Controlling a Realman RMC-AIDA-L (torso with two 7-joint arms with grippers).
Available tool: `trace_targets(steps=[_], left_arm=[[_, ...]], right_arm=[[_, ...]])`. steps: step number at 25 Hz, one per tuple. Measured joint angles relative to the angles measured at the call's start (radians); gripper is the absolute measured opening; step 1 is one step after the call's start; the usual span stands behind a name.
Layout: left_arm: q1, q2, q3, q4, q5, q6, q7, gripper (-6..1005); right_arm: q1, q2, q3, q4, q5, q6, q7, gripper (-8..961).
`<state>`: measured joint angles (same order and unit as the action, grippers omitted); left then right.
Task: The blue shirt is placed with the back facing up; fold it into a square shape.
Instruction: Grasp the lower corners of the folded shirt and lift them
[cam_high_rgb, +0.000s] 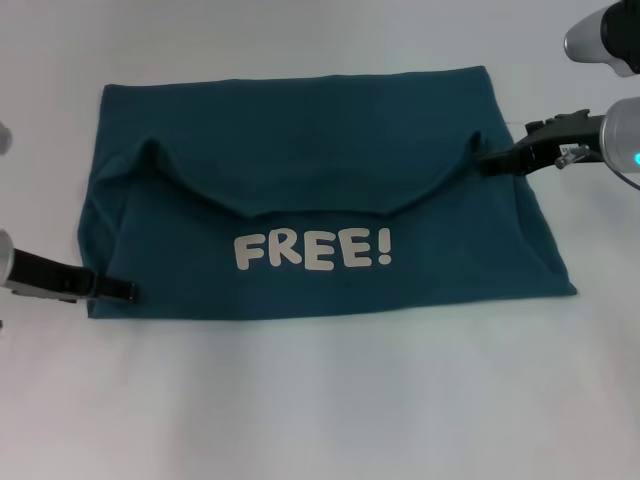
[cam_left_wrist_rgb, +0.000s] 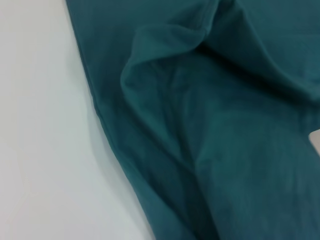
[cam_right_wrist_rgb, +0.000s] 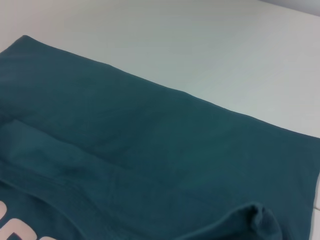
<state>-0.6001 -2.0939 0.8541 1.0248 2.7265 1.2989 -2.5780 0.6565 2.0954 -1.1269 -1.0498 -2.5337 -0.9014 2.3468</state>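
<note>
Teal-blue cotton covers the middle of the white counter (cam_high_rgb: 320, 400): the blue shirt (cam_high_rgb: 300, 140) lies as a wide rectangle, its near part folded up over the far part so the white "FREE!" lettering (cam_high_rgb: 313, 250) faces up; the folded flap's upper edge sags in a curve between two raised corners; the right claw (cam_high_rgb: 487, 160) reaches in from the right, pressed together on the flap's right corner, not holding the cloth there; the left claw (cam_high_rgb: 128, 291) lies low at the shirt's near left corner, touching the cloth edge; whether it is spread or closed, I cannot tell.
</note>
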Motion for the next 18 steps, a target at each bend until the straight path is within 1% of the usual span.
trace_targets(steps=[3, 7, 13, 18], left_arm=[[-0.014, 0.002, 0.003, -0.038, 0.019, -0.033, 0.002, 922], [-0.017, -0.006, 0.011, -0.048, 0.042, -0.051, 0.002, 921], [-0.027, -0.008, 0.010, -0.078, 0.049, -0.077, 0.001, 919], [-0.031, -0.016, 0.021, -0.083, 0.049, -0.092, 0.002, 918]], right_arm=[[-0.001, -0.001, -0.009, 0.001, -0.001, 0.000, 0.010, 920], [-0.006, -0.002, -0.020, -0.002, -0.002, -0.001, 0.015, 919], [-0.008, -0.001, -0.024, 0.002, -0.002, -0.001, 0.016, 919], [-0.010, 0.000, -0.028, 0.004, -0.002, -0.001, 0.016, 920]])
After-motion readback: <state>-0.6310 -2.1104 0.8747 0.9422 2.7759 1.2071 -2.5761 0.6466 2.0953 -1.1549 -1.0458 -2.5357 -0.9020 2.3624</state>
